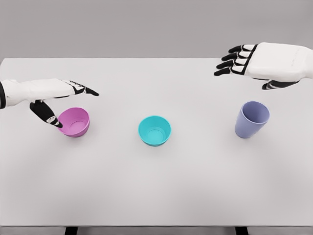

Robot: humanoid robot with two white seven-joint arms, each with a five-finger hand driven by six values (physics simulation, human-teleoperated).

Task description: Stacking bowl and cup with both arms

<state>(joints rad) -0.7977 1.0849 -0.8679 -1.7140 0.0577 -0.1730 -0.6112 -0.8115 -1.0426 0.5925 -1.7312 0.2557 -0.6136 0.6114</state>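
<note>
Grabbing the pink bowl [75,122] on the left, my left hand [54,100] is open, thumb by its rim; I should close gently. The purple cup [252,119] waits right; my right hand [254,61] hovers open.

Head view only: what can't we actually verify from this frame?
- Left hand: whether its thumb touches the pink bowl; from above, contact and overlap look alike.
- Right hand: height over the table unclear; its arm is cut by the right edge.
- Purple cup: tilted or upright, hard to tell; its bottom is hidden by its own wall.
- Teal bowl: outer base hidden.
</note>
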